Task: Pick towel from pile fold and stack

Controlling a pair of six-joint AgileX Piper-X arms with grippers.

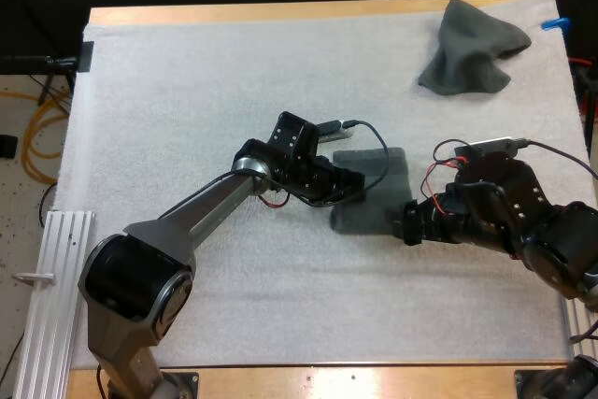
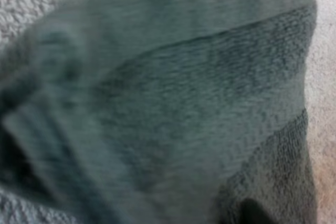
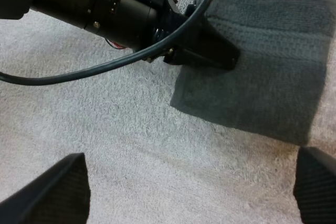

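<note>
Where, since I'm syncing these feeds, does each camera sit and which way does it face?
High view: behind and above the robot, facing forward and down over the white mat; left arm and right arm show, left gripper at the folded towel, right gripper beside it, crumpled towel far right.
Left wrist view: rides the left arm, close against the folded towel.
Right wrist view: rides the right arm, facing the folded towel and the left gripper; its own fingers stand apart.
All three share the folded towel.

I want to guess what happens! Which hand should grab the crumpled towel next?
Probably the right hand: it is open, and the crumpled towel lies on its side of the mat. The left hand is at the folded towel's edge.
</note>
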